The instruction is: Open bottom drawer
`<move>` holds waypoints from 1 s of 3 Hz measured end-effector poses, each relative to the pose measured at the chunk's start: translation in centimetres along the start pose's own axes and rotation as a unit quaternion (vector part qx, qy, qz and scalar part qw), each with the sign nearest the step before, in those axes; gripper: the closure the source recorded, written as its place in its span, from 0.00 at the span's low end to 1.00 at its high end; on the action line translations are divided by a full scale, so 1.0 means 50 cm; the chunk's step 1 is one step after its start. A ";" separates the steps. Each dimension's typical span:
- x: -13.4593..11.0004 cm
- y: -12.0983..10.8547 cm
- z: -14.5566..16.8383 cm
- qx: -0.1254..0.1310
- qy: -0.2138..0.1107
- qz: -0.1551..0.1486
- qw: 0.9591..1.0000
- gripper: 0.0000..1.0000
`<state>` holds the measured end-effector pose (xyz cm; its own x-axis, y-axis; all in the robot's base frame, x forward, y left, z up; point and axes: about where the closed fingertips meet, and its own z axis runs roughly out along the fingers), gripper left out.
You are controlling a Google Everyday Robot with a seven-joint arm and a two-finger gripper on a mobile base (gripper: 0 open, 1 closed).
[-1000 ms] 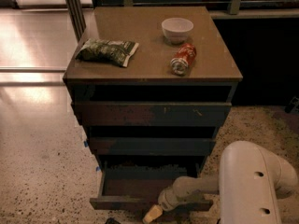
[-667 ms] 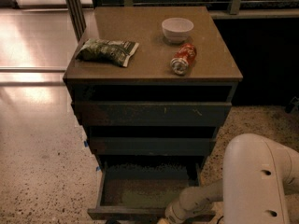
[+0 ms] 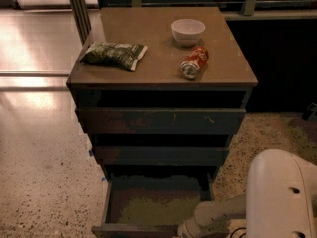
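Observation:
The bottom drawer (image 3: 153,209) is the lowest of three dark, worn fronts on the small cabinet. It stands pulled out toward me, and its speckled grey-green inner floor shows. Its front edge (image 3: 131,230) lies at the bottom of the view. My gripper (image 3: 185,230) is at the right part of that front edge, mostly cut off by the bottom of the view. The white arm (image 3: 282,197) reaches in from the lower right.
The middle front (image 3: 161,155) and top front (image 3: 161,120) sit slightly ajar above. On the cabinet top (image 3: 148,33) lie a green chip bag (image 3: 113,54), a white bowl (image 3: 188,31) and a tipped red can (image 3: 194,62). Speckled floor lies to the left, a dark wall to the right.
The bottom drawer has slid further out toward me, showing more of its floor. My gripper has moved toward me with its front edge to the bottom of the view.

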<state>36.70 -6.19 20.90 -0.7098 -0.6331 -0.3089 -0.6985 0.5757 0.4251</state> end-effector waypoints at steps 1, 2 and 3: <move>0.000 0.000 0.000 0.000 0.000 0.000 1.000 0.00; 0.015 0.010 -0.002 -0.009 0.004 0.007 1.000 0.00; 0.017 0.014 0.000 -0.013 0.005 0.008 1.000 0.00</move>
<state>35.63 -6.33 20.93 -0.7195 -0.6291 -0.2941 -0.6846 0.5716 0.4522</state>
